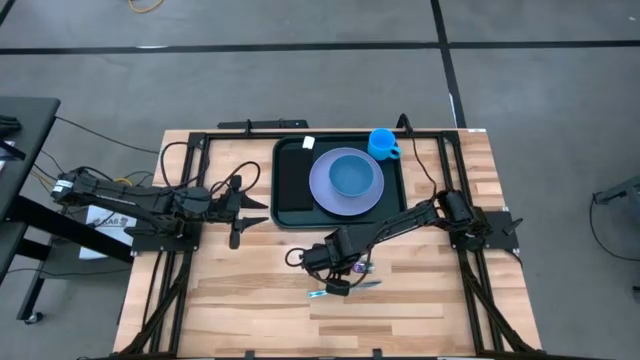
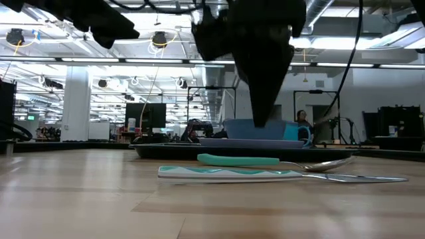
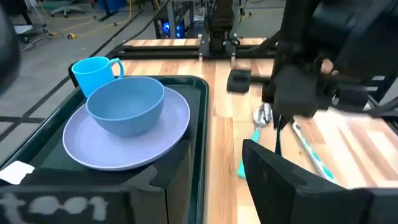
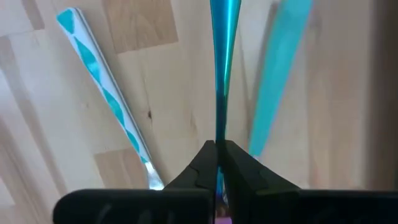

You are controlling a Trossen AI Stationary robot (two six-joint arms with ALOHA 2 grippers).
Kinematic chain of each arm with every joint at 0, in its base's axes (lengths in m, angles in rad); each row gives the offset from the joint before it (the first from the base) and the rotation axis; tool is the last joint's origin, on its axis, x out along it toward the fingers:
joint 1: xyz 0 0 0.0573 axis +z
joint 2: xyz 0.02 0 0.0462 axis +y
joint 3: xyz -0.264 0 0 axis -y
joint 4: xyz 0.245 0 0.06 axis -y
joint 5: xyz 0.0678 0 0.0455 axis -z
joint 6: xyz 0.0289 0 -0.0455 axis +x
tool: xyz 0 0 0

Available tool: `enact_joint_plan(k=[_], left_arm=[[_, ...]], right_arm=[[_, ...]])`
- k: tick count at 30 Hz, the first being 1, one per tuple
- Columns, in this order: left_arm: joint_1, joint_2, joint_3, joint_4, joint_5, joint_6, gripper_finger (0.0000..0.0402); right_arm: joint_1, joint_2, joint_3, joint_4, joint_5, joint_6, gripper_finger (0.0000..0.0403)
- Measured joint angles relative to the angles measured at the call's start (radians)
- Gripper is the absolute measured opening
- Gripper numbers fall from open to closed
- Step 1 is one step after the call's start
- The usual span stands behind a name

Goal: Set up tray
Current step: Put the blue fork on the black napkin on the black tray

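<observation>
A: Location of the tray (image 1: pixel 289 185)?
B: Far-centre of the table (image 1: pixel 250 290), carrying a plate (image 1: pixel 330 195) and bowl (image 1: pixel 352 175).
A: Right gripper (image 1: pixel 338 277) status?
B: Fingers closed on a thin teal handle (image 4: pixel 222 74), probably cutlery. Left gripper (image 1: pixel 245 205), beside the tray, is part-open and empty.

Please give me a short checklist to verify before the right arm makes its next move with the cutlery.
1. Right gripper shut on the thin teal utensil: ok.
2. Held utensil is clear of the table: cannot tell.
3. Bare strip of the tray beside the lavender plate is free: ok.
4. Left gripper waits open beside the tray, not over it: ok.
5. Teal-handled spoon and patterned-handled utensil lie flat on the table: ok.
</observation>
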Motion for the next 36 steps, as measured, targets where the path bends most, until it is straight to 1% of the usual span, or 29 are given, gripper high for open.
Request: enact_joint_plan(k=[2,4,8,9,12,15,17,22,25,27,31,36], left_arm=[[0.000,0.019,0.000,0.004,0.015,0.003,0.0135],[0.000,0.039,-0.002,0.003,0.059,0.003,0.0135],[0.000,0.134,-0.002,0.035,0.159,0.027,0.0135],[0.000,0.166,-0.002,0.066,0.174,0.040,0.0135],[0.000,0.242,0.000,0.128,0.180,0.077,0.0135],[0.000,0.298,0.026,0.128,0.180,0.092,0.0135],[0.000,0.316,0.036,0.124,0.186,0.091,0.0135],[0.000,0.349,0.040,0.120,0.250,0.091,0.0135],[0.000,0.368,0.040,0.120,0.277,0.091,0.0135],[0.000,0.377,0.040,0.125,0.288,0.095,0.0135],[0.000,0.386,0.040,0.146,0.320,0.101,0.0135],[0.000,0.386,0.040,0.178,0.336,0.097,0.0135]], right_arm=[[0.004,0.000,0.037,-0.043,0.017,-0.008,0.0004],[0.007,0.000,0.073,-0.077,0.039,-0.009,0.0003],[0.006,0.000,0.143,-0.140,0.064,-0.023,0.0004],[0.006,0.000,0.158,-0.144,0.065,-0.029,0.0004],[0.005,0.000,0.182,-0.149,0.064,-0.041,0.0002],[0.005,0.000,0.186,-0.150,0.063,-0.060,0.0003],[0.005,0.000,0.185,-0.149,0.063,-0.080,0.0003],[0.005,-0.001,0.185,-0.141,0.070,-0.140,0.0001],[0.006,-0.001,0.185,-0.153,0.113,-0.196,0.0001],[0.010,-0.001,0.185,-0.177,0.146,-0.270,0.0001],[0.020,-0.001,0.185,-0.229,0.254,-0.368,0.0001],[0.023,-0.001,0.185,-0.266,0.368,-0.514,0.0001]])
